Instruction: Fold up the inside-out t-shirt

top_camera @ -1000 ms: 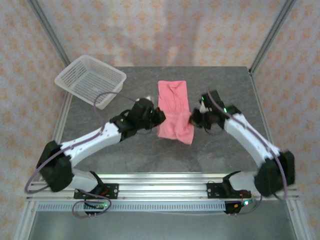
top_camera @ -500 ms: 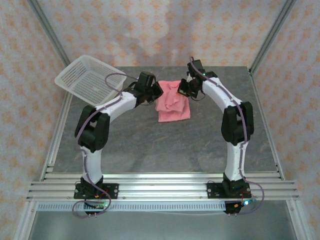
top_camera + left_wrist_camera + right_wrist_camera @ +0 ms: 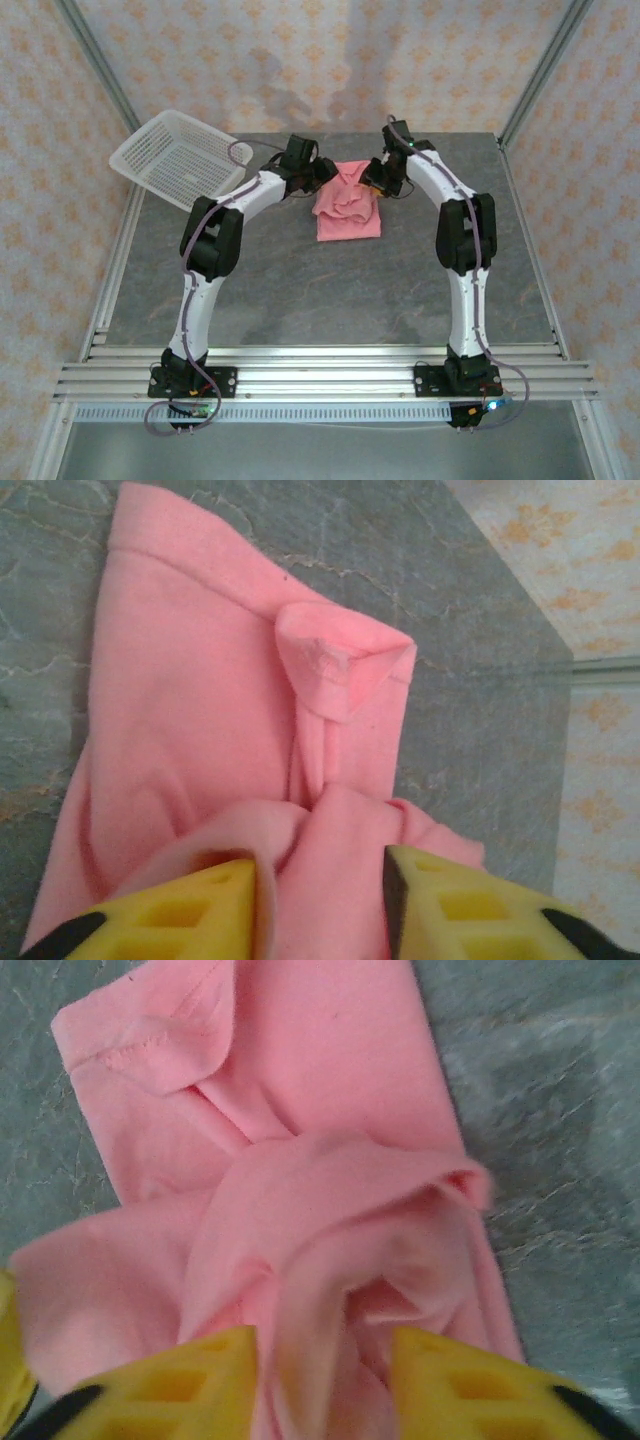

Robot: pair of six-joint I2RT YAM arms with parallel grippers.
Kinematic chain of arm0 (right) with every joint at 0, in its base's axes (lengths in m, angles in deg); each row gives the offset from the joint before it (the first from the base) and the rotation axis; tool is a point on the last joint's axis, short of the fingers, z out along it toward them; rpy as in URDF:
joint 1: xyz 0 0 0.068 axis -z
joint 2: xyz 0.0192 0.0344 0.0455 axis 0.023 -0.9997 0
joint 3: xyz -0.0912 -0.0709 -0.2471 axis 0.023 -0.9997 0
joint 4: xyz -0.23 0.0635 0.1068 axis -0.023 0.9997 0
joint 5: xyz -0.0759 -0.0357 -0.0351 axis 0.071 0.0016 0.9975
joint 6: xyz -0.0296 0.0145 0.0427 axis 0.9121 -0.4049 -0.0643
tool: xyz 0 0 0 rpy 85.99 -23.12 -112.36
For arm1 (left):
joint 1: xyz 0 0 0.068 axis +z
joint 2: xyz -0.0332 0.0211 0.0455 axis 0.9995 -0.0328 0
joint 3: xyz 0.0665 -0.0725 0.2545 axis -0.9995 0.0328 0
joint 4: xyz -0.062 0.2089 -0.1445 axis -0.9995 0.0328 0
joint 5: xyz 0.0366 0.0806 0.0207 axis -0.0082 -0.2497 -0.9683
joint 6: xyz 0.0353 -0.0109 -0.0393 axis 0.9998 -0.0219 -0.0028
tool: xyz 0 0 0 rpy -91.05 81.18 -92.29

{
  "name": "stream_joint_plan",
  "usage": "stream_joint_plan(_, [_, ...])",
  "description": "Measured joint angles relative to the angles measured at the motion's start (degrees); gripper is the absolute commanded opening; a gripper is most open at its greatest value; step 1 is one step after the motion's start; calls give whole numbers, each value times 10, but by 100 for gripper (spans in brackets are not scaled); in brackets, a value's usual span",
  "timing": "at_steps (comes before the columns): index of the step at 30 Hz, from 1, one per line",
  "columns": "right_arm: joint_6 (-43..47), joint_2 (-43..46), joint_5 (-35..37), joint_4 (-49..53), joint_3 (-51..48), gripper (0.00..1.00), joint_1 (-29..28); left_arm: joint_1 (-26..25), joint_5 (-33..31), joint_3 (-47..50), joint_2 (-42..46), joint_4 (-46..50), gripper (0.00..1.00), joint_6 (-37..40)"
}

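The left gripper (image 3: 318, 870) and right gripper (image 3: 322, 1360) are each letting go of bunched cloth of the pink t-shirt (image 3: 348, 212) (its near part flat) on the table (image 3: 300, 290).

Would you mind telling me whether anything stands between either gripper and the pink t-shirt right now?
Nothing visible does. The left gripper and the right gripper each have folds of the t-shirt bunched between their fingers at its far end; the basket sits apart, to the left.
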Motion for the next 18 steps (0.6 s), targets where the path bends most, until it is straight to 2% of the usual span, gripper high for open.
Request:
stream_joint_plan(2, [7,0,-4,8,14,57,9,6,2,-2,0,0,56,3])
stream_joint_plan(6, [17,21,-20,9,14,58,24,24,2,14,18,4,56,7])
stream_joint_plan(13, [-2,158,-72,-47,-174,57,26,40,7,106,147,41,53,19])
stream_joint_plan(18, [-15,176,-91,-86,-256,57,7,34,23,168,196,43,51,26])
